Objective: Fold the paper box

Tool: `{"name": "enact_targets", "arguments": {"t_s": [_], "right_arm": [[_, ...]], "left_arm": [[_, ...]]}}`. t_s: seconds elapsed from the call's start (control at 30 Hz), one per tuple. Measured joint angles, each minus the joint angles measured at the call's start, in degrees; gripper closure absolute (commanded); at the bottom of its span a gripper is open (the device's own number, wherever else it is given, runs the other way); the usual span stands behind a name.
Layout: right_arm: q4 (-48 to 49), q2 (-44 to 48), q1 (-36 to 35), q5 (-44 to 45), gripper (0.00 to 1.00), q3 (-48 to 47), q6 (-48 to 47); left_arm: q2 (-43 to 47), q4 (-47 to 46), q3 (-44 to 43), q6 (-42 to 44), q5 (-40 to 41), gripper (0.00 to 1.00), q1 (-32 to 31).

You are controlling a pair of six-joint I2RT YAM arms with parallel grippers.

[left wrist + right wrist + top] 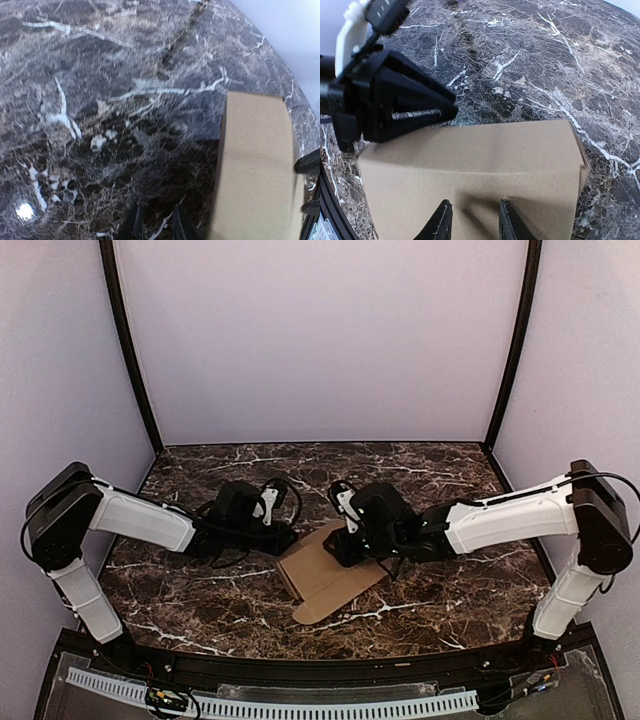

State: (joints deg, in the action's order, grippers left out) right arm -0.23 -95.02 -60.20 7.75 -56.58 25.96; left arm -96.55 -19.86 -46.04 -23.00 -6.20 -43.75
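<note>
The paper box [325, 575] is a plain brown cardboard piece, partly folded, lying mid-table with a flap toward the front. My left gripper [287, 539] sits at its left far corner. In the left wrist view the left gripper [156, 224] is mostly shut over bare marble, and the cardboard [255, 170] stands just to the right of its fingers. My right gripper [342, 547] is over the box's far side. In the right wrist view the right gripper [472, 221] is open just above a cardboard panel [470, 160], with nothing between the fingers. The left gripper [395, 102] shows there at the panel's far left edge.
The dark marble table [200, 610] is walled by lilac panels with black posts [130, 350] at the back corners. A black rail with a white toothed strip [300, 708] runs along the near edge.
</note>
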Motion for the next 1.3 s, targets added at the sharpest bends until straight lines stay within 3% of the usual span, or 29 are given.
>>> {"name": "enact_targets", "arguments": {"t_s": [0.17,0.6,0.8,1.0,1.3], "right_arm": [[2.1,-3.3,0.1,1.3,0.67,-2.0,-0.2],[2.2,-6.6,0.3,1.4,0.66,-3.2,-0.4],[0.6,-6.4,0.3,1.5,0.66,-2.0,-0.4],[-0.3,-4.9,0.3,1.6,0.65,-0.3,-0.3],[-0.2,-3.1,0.3,1.7,0.64,0.7,-0.3]], "left_arm": [[-5.7,3.9,0.5,0.4,-0.7,0.81,-0.4],[-5.5,4.0,0.5,0.6,0.0,0.79,-0.4],[-0.8,11.9,0.5,1.5,4.9,0.74,-0.4],[10.2,18.6,0.5,2.3,8.7,0.68,-0.4],[15.5,20.5,-0.1,0.9,1.0,0.67,-0.4]]}}
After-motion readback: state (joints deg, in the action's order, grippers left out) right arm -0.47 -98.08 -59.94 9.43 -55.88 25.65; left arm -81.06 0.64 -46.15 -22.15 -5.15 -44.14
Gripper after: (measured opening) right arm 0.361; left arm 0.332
